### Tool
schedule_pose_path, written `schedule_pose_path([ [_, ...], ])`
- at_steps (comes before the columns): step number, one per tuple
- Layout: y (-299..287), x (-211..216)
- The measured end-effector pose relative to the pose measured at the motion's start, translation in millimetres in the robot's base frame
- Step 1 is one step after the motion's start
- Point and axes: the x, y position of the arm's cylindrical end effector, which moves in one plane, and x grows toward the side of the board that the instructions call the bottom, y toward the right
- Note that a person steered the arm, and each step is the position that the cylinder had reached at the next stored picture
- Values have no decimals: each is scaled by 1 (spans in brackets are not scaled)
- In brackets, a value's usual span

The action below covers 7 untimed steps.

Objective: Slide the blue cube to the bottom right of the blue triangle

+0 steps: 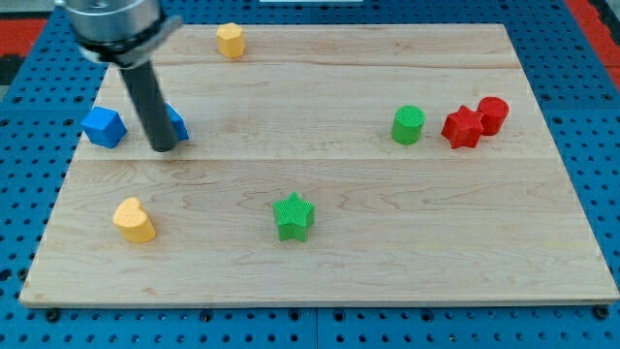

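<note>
Rod comes down from top-left of view; my tip (164, 148) sits on the board w/ nothing held (bare rod, nothing to grip with). Tip is just in front of a blue block (176, 122) that the rod half covers, so shape is hard to read. A second blue block (104, 127) lies just left of the rod, near the board's (339, 262) left edge; it looks chunky. Can't say for sure which is the blue cube and which the blue triangle; my guess is left one = cube, hidden one = triangle.

Further out: yellow block (134, 220) near-left, yellow block (231, 40) at far edge, green star (294, 216) near-centre, green cylinder (409, 125) right of centre, red star (463, 127) touching a red cylinder (493, 113) far right.

Step in hand, as I judge it: positioning by the blue pair; cube not yet at triangle's near-right. If guess holds, next move needs tip round to the cube's far-left side, then push it near and right, passing in front of the triangle w/o knocking it.
</note>
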Motion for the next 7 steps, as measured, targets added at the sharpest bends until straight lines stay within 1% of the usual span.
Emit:
schedule_pose_path([
  [1,28,-5],
  [2,58,-35],
  [3,-6,-37],
  [4,-2,-37],
  [5,19,-37],
  [6,29,-57],
  [7,-42,-103],
])
